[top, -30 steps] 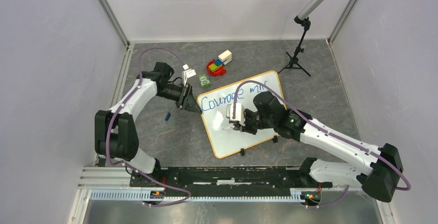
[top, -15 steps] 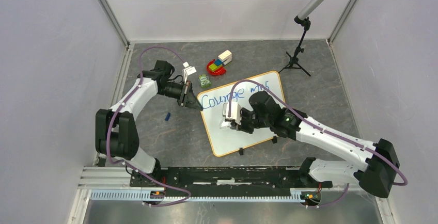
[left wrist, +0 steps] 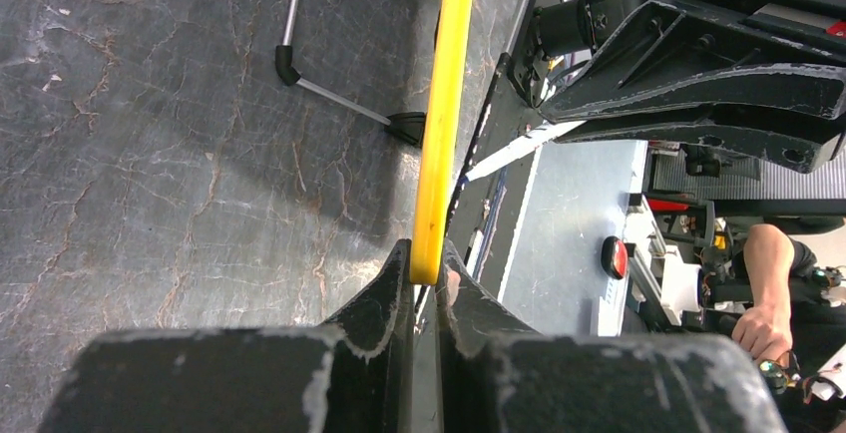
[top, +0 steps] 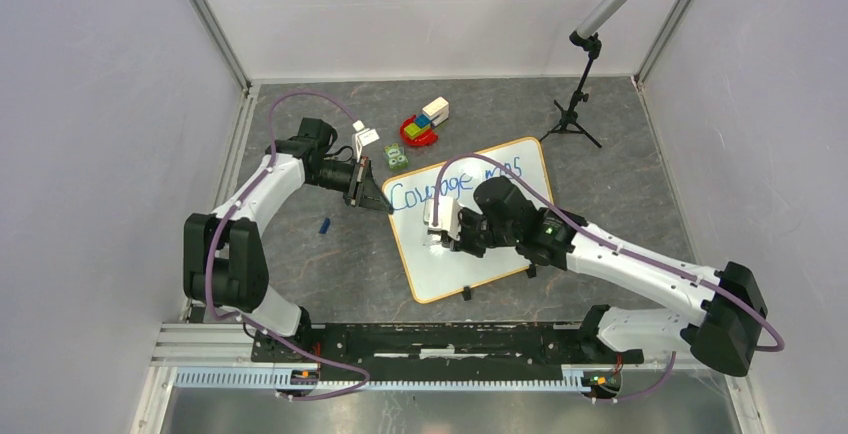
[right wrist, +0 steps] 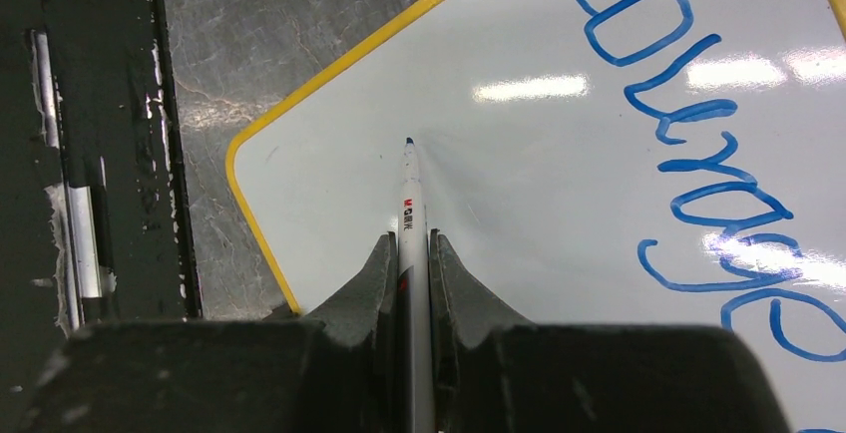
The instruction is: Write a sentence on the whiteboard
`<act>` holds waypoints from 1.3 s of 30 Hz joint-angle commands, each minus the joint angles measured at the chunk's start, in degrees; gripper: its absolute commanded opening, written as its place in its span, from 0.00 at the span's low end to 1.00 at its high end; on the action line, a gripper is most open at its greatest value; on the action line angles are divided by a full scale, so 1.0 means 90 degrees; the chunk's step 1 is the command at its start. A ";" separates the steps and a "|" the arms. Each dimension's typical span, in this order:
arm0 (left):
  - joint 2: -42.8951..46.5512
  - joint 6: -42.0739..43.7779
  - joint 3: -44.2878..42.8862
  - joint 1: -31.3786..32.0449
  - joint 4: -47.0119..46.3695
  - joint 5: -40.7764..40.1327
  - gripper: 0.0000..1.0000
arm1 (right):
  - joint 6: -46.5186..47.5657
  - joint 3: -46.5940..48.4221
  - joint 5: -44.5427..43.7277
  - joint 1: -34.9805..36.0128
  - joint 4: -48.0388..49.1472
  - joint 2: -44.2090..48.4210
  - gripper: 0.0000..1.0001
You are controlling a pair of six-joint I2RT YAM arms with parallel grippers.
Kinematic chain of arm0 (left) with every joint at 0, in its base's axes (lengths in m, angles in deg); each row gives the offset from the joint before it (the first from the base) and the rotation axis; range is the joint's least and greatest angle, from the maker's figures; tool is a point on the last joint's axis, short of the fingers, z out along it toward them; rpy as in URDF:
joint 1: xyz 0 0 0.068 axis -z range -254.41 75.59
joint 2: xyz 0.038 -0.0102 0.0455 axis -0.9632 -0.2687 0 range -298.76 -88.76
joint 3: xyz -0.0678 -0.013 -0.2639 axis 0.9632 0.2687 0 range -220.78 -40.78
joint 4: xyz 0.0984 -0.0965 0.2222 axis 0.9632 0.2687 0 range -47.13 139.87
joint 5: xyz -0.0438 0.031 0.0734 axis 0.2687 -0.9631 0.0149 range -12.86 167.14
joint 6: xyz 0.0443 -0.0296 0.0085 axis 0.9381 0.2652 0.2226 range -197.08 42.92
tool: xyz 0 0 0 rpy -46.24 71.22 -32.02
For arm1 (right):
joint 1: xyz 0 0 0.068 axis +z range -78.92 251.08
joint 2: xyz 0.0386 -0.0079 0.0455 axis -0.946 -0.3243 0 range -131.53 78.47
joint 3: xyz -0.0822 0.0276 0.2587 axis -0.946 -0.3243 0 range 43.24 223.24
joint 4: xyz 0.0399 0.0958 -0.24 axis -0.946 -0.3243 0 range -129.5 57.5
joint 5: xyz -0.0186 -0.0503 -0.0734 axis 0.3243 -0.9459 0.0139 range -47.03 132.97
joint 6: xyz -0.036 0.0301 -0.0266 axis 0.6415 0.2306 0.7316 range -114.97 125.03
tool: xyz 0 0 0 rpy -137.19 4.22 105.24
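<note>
The whiteboard (top: 452, 272) lies tilted on the grey table, white with a yellow rim. Blue words on it read "Courage" (top: 428, 192) and "wins" (top: 502, 168). My left gripper (top: 383, 204) is shut on the board's left rim, which shows edge-on as a yellow strip (left wrist: 440, 104) between my jaws (left wrist: 427, 268). My right gripper (top: 441, 238) is shut on a grey marker (right wrist: 411, 204). Its blue tip points at blank board (right wrist: 519, 184) below "Courage" (right wrist: 698, 144), near the board's left edge. I cannot tell whether the tip touches.
Toy blocks (top: 424, 122), a green item (top: 397, 158) and a small white piece (top: 365, 139) lie behind the board. A blue cap (top: 324, 225) lies to its left. A tripod stand (top: 572, 114) is at back right. Black clips (top: 531, 271) sit on the board's near edge.
My right gripper has moved slightly left across the board with the marker. The left gripper has closed on the rim and has barely moved.
</note>
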 commanded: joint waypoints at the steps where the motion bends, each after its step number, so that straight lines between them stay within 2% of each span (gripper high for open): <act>1: 0.0153 -0.0152 0.0039 0.0030 -0.0398 0.0004 0.02 | -0.0069 0.0322 -0.0302 0.0104 0.0234 -0.0095 0.00; 10: 0.0175 -0.0118 0.0048 0.0029 -0.0404 0.0022 0.02 | -0.0137 0.0404 -0.0733 0.0114 0.0363 -0.0243 0.00; 21: 0.0201 -0.0100 0.0059 0.0026 -0.0395 0.0016 0.02 | -0.0104 0.0567 -0.0669 0.0233 0.0384 -0.0488 0.00; 39: 0.0199 -0.0099 0.0049 0.0029 -0.0395 -0.0046 0.02 | 0.0308 -0.0005 -0.0644 0.0348 -0.0137 -0.0183 0.00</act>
